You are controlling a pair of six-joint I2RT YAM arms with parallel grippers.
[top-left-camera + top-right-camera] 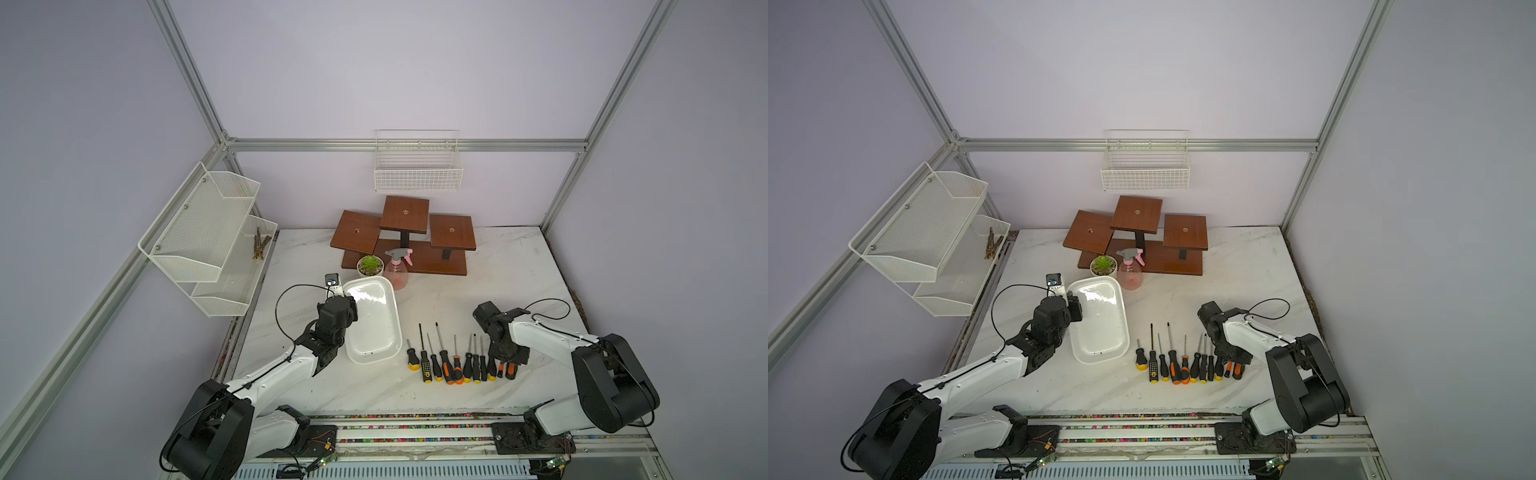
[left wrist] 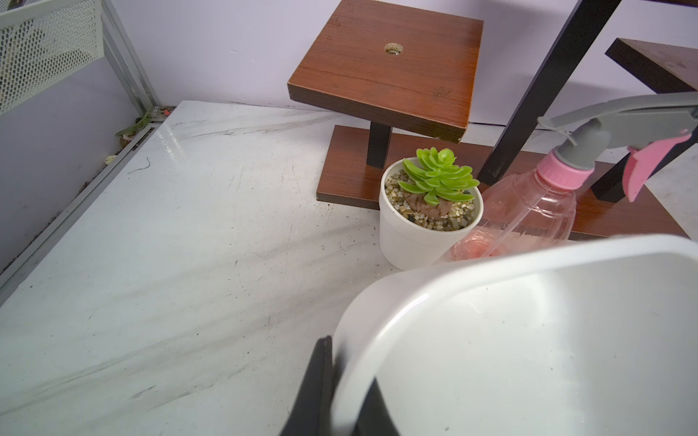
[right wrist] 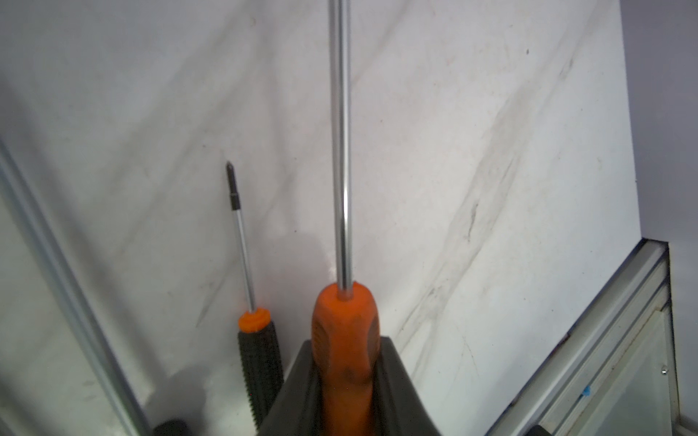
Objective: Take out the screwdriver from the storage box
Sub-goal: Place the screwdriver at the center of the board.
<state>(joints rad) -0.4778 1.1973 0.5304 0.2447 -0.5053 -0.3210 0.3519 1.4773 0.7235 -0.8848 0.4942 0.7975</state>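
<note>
My right gripper [image 3: 345, 355] clamps screwdriver [image 3: 343, 226] | shaft points away from me, parallel to the row [image 1: 445, 365] | box [image 1: 374, 328] sits leftward, seemingly empty | left gripper [image 2: 342, 392] pinches its rim

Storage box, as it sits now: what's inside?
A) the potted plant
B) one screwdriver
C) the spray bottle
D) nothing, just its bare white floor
D: in both top views the storage box shows only its bare white floor, and the screwdrivers lie in a row on the table beside it.
</note>
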